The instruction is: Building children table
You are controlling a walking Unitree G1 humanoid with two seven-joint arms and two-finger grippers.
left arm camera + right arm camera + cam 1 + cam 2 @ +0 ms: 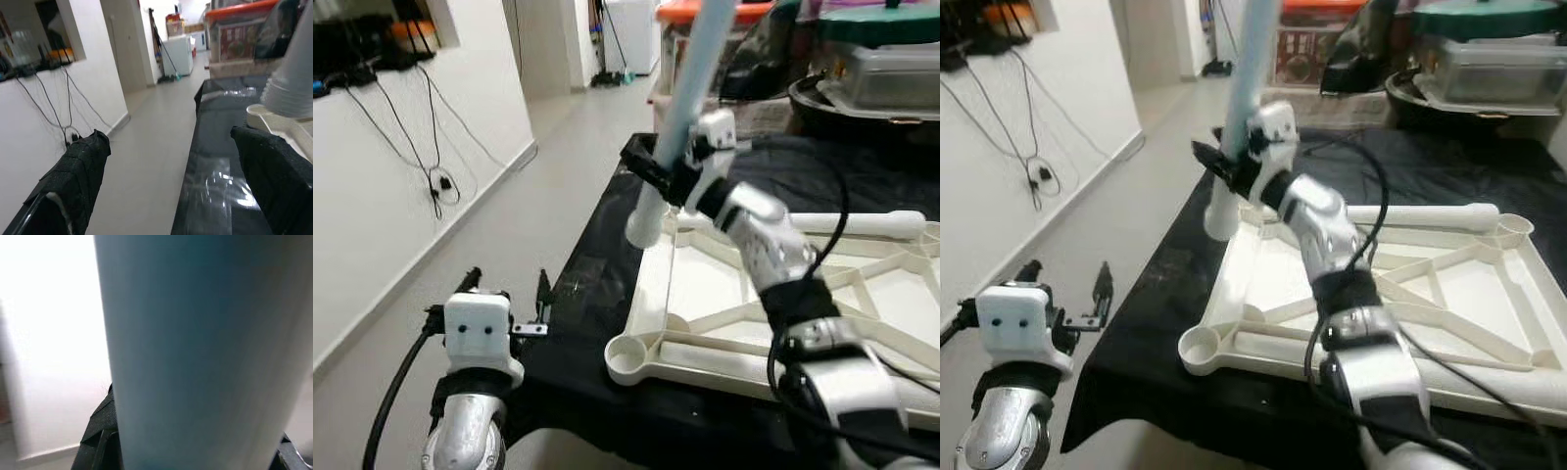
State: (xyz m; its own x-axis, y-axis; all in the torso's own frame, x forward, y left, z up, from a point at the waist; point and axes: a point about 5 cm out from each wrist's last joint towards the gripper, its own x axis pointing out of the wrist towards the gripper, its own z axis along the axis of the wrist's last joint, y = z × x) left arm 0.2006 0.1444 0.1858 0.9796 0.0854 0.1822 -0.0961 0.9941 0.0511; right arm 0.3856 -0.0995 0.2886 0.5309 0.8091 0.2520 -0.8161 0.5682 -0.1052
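The right gripper (1231, 164) is clamped around a pale blue table leg (690, 93), holding it nearly upright with its white lower end over the far left corner of the upturned white tabletop (651, 294). That end hangs in the air, clear of the corner socket. The tabletop lies on a black-covered surface (592, 284). The left gripper (504, 284) hovers beside the surface's edge, its fingers spread wide, holding nothing
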